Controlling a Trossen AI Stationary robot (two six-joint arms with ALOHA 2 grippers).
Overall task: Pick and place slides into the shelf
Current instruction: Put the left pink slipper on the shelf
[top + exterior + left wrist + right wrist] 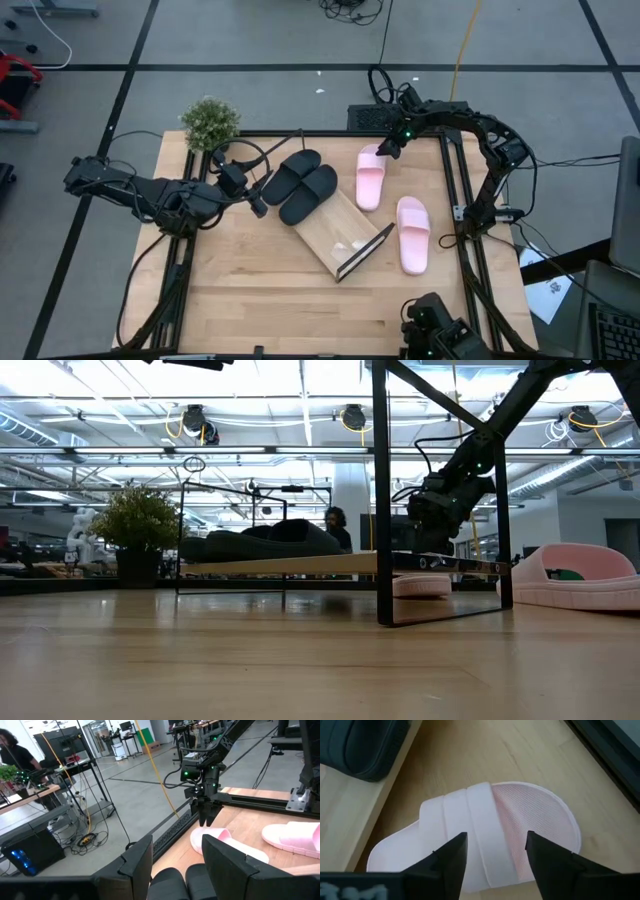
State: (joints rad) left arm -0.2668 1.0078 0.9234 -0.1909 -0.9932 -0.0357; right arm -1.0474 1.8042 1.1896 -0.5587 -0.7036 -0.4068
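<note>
The shelf (pixel 335 235) lies diagonally mid-counter. The two black slides (pixel 300 185) sit on its far end; the near end of the board is bare. One pink slide (pixel 371 177) lies on the counter (pixel 250 290) just beside the shelf's far end, close to the counter's far edge. The other pink slide (pixel 412 234) lies beside the shelf's near wire frame, towards the right rail.

The right gripper (pixel 495 851) hovers above the first pink slide's strap, jaws spread, holding nothing. The left gripper (pixel 172 860) waits just left of the black slides, jaws apart and empty.

In the low view the black slides are dim. A potted plant (pixel 210 122) stands at the far left corner. A person (pixel 337 525) shows beyond.
</note>
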